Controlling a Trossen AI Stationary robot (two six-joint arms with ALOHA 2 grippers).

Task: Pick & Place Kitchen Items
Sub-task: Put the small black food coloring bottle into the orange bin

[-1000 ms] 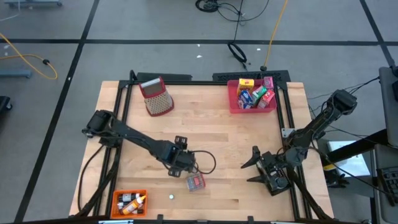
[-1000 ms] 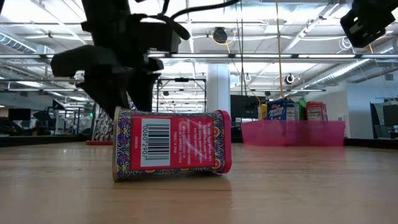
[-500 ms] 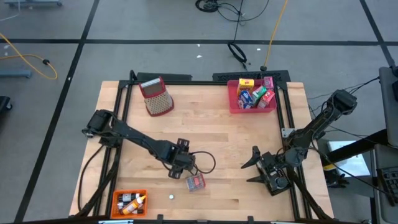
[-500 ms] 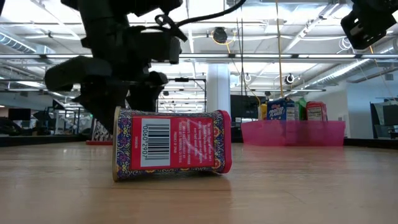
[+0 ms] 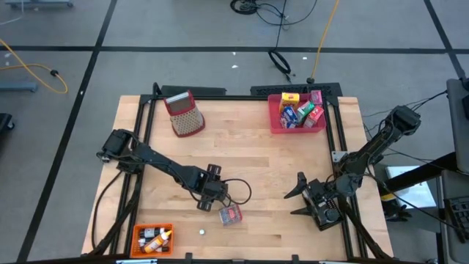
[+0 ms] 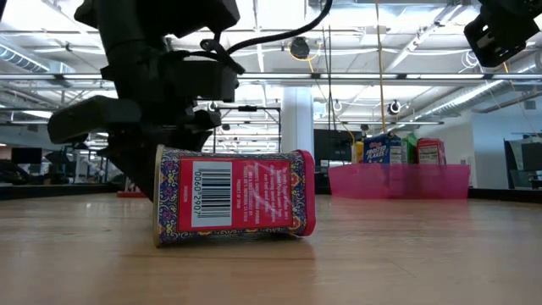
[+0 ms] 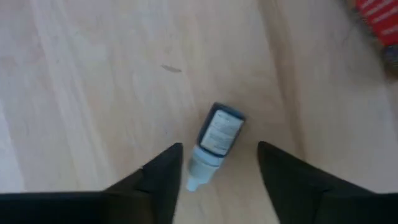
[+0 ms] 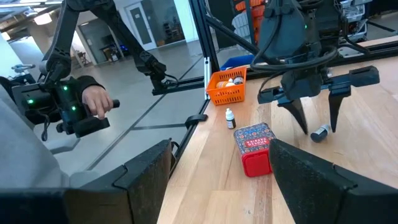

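A small dark bottle (image 7: 217,134) with a pale label lies on its side on the wooden table (image 5: 278,154). My left gripper (image 7: 219,147) points steeply down over it, open, one finger on each side of its white cap end without touching. Just beside it a red patterned box (image 6: 233,199) lies on its side. In the high view my left gripper (image 5: 213,196) hides the bottle. My right gripper (image 5: 295,196) waits open and level at the table's right, holding nothing.
A pink tray (image 5: 297,111) with several packets stands at the far right. An orange tray (image 5: 152,238) with small items sits at the near left. A red-rimmed mesh grater (image 5: 185,114) stands far left. Another small bottle (image 8: 230,118) stands near the orange tray. A person's hand (image 8: 93,99) shows beyond the table.
My left gripper has sunk toward the table behind the red box and tipped more steeply downward. The red box has kept still.
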